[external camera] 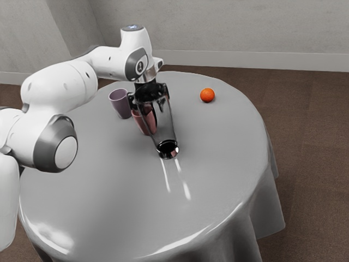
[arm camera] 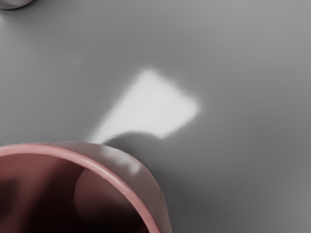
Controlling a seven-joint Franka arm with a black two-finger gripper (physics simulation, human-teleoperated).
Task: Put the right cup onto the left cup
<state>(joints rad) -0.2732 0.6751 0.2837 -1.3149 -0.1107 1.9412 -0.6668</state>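
The purple cup (external camera: 121,103) stands upright on the tbl (external camera: 218,164) at the ext. view's left, on the far side, plain mauve w/ a paler rim, mouth up, narrowing toward its base. The pink cup (external camera: 146,123) is to its right & a bit nearer, close by but not stacked, also upright, mouth up, partly hidden in the ext. view, just under my hand (external camera: 146,90); in my wrist view I get a pale-pink rim, a deep, dark-red inside w/ shadow, & a light patch on the smooth outer wall.
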